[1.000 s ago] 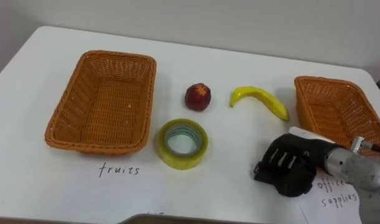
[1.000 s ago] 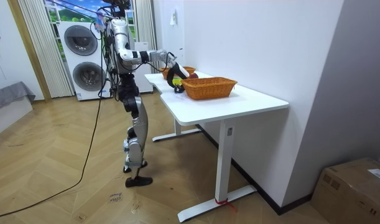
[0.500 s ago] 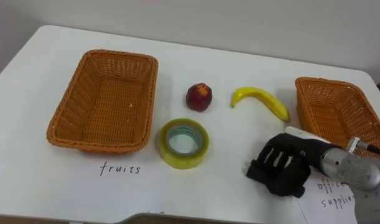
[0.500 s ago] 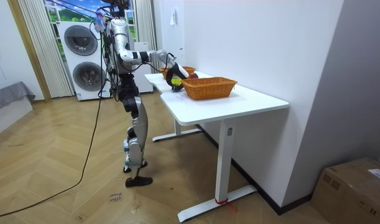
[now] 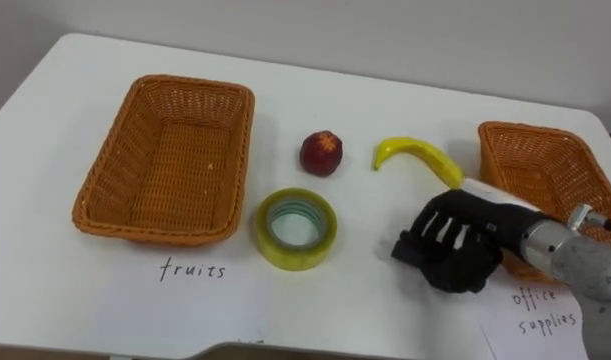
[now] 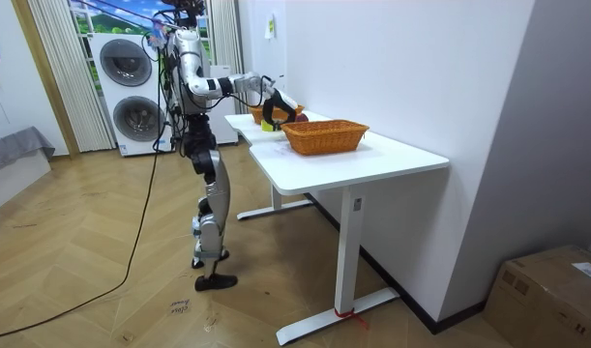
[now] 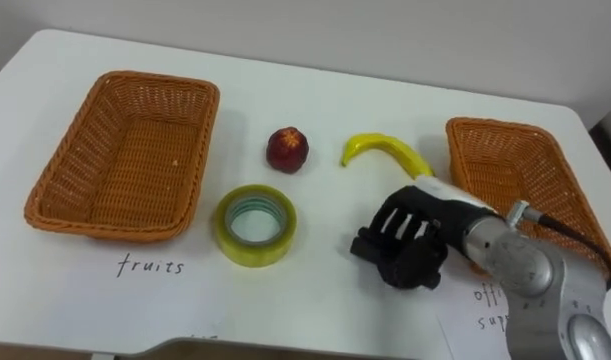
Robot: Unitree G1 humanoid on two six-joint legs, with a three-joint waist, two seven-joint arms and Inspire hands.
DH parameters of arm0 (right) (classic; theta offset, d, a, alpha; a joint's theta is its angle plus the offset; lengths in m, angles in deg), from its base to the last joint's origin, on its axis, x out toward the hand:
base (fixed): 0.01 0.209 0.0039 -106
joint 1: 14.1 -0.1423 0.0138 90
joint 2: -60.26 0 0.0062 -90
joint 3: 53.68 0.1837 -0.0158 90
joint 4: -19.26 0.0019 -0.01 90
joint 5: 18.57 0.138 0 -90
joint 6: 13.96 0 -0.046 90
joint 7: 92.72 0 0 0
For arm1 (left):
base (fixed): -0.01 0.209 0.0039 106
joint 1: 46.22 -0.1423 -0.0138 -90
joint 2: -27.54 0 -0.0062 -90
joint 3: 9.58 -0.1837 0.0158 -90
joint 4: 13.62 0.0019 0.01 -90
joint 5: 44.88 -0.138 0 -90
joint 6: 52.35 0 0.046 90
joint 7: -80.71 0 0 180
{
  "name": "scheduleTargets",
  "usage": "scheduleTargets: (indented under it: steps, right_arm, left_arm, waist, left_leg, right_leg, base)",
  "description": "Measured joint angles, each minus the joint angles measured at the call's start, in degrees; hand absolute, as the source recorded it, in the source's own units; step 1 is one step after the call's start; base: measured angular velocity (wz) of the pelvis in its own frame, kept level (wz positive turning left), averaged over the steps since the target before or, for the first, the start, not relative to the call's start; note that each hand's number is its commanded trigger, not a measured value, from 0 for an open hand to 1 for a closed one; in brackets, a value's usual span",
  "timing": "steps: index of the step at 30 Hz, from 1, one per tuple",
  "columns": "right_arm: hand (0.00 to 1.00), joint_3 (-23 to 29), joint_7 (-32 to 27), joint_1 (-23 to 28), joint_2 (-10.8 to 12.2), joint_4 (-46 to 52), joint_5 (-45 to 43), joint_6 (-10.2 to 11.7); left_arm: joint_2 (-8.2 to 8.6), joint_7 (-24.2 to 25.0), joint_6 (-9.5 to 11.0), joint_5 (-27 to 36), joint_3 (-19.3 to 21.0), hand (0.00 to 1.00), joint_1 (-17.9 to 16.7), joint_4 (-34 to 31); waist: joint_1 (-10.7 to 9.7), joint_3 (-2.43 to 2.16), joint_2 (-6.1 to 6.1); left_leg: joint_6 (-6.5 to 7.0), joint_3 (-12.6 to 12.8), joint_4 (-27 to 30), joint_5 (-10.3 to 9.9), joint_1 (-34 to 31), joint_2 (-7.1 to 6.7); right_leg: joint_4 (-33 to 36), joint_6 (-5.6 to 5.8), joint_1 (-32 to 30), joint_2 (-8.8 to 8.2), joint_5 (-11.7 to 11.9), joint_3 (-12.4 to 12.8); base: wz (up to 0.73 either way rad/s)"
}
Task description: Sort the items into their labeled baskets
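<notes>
Sitting just beside the banana [image 5: 410, 152], the right hand [image 5: 455, 250] is curled, empty.

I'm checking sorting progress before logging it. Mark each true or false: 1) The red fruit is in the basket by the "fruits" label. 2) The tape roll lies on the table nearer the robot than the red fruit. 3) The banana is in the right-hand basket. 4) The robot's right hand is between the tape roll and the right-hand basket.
1) False. The orange woven basket on the left is empty; the round red fruit lies on the white table to its right.
2) True. The yellow roll of tape lies flat on the table, nearer the robot.
3) False. The yellow banana lies on the table, left of the orange woven basket on the right.
4) True. The black right hand is there, close to the banana.
</notes>
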Motion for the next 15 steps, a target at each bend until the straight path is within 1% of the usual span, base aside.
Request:
scheduleTargets:
  steps: [2,5,8,10,13,14,15]
  right_arm:
    - [1.00,0.44,-1.66,-0.09,0.00,0.00,0.46,0.16]
    - [1.00,0.64,-3.13,-0.24,0.00,0.08,0.80,0.61]
    - [1.00,1.35,-3.70,-0.25,0.00,3.38,0.84,0.70]
    - [1.00,2.25,-4.70,-0.25,0.00,5.92,0.79,0.78]
    - [1.00,3.58,-7.65,-0.35,0.08,7.72,0.95,1.39]
    - [1.00,4.51,-8.56,-0.53,0.50,7.73,0.91,1.99]
    - [1.00,5.26,-9.81,-0.83,1.28,7.73,0.94,2.14]
  left_arm:
    - [0.07,-0.02,0.03,0.01,-0.02,0.00,-0.10,-0.58]
    - [0.29,0.00,0.45,0.05,-0.03,0.00,-0.10,-0.90]
    - [0.45,-0.01,0.91,-0.08,0.00,0.00,-0.77,-1.04]
    - [0.71,0.01,1.15,-0.05,0.00,0.00,-1.31,-1.58]
    - [1.37,0.16,1.54,0.02,0.09,0.00,-2.25,-2.68]
    - [1.52,0.19,1.71,0.03,0.10,0.00,-2.39,-2.63]
    - [1.55,0.30,1.79,0.05,0.11,0.00,-2.56,-2.61]
  waist:
    - [-0.07,0.04,0.05]
    - [-0.76,0.14,0.19]
    - [-1.05,0.22,0.45]
    - [-1.06,0.18,0.59]
    - [-1.08,0.16,0.60]
    - [-0.99,0.18,0.64]
    - [-1.00,0.18,0.67]
  left_leg:
    - [0.00,-0.03,-0.01,0.00,0.08,0.00]
    - [-0.01,-0.07,-0.15,0.00,0.25,0.00]
    - [0.00,0.08,-0.43,-0.01,0.27,0.00]
    - [-0.01,0.12,-0.43,-0.01,0.33,0.00]
    - [-0.01,0.12,-0.29,-0.01,0.64,0.00]
    - [0.00,0.12,-0.30,-0.01,0.69,0.00]
    - [0.00,0.11,-0.32,-0.01,0.70,-0.01]
  right_leg:
    - [0.00,0.00,0.13,0.00,0.00,0.00]
    - [0.00,0.00,0.49,0.02,0.00,-0.02]
    - [0.00,-0.01,0.47,0.04,0.00,0.03]
    - [0.00,-0.03,0.47,0.08,0.02,0.24]
    - [-0.01,-0.01,0.67,0.10,0.04,0.30]
    - [-0.02,0.02,0.73,0.11,0.06,0.36]
    - [-0.01,0.03,0.73,0.10,0.07,0.40]
  base:
    - [0.00]
    - [0.00]
    - [-0.03]
    - [-0.02]
    - [0.00]
    - [0.00]
    - [0.00]
